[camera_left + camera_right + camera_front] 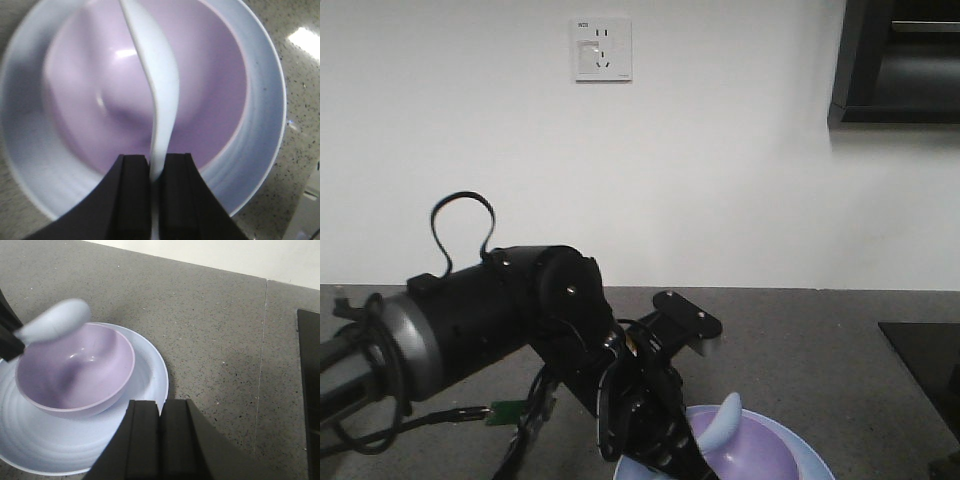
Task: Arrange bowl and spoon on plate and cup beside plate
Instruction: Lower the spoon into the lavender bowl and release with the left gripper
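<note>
The lavender bowl (100, 100) sits inside the pale blue plate (265, 100) on the grey counter. My left gripper (156, 170) is shut on the handle of the pale-blue spoon (160, 85), whose scoop hangs over the bowl's hollow. In the front view the left gripper (660, 440) is at the plate's (812, 458) left edge, with the spoon (725, 420) sticking up over the bowl (760, 455). My right gripper (160, 410) is shut and empty, hovering well above the counter, off to the right of the plate (147, 375), bowl (75, 370) and spoon (55, 325). The cup is out of view.
A black flat panel (310, 390) lies on the counter to the right, also visible as the black panel (925, 370) in the front view. A white wall with a socket (601, 49) stands behind, and a dark cabinet (895, 60) hangs at top right.
</note>
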